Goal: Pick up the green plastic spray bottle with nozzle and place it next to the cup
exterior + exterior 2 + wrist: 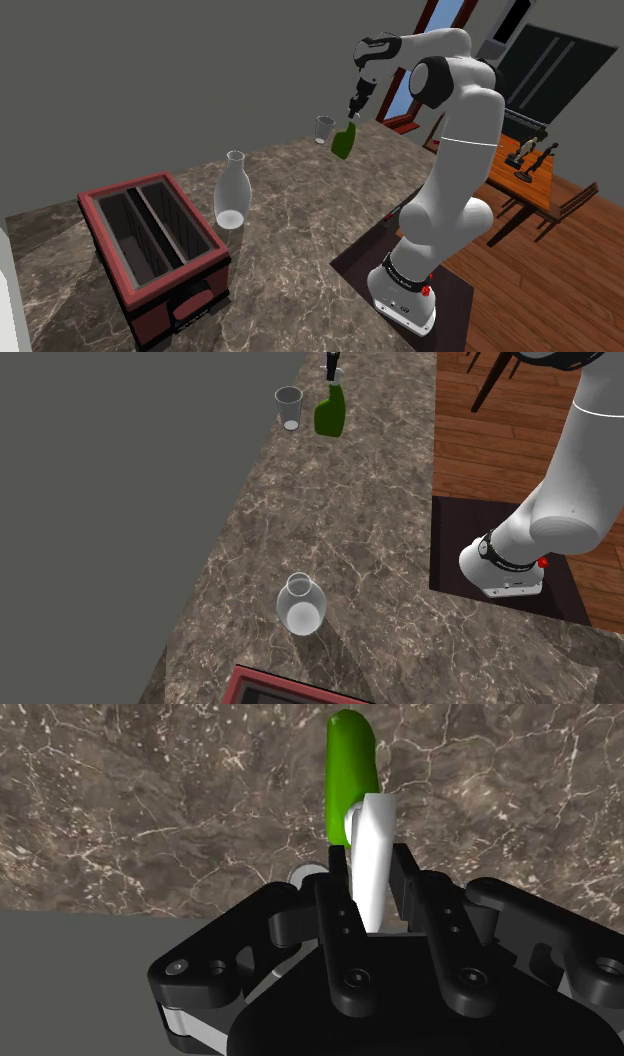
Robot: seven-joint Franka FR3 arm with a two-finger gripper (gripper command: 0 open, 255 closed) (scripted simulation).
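Jaws grip spray bottle (344, 141) nr cup (324, 129)

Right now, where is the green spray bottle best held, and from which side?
Probably the white nozzle head, from above, as the gripper clasps it. It is narrow enough to sit between the fingers, while the green spray bottle widens below. A top approach also stays clear of the clear cup standing beside it.
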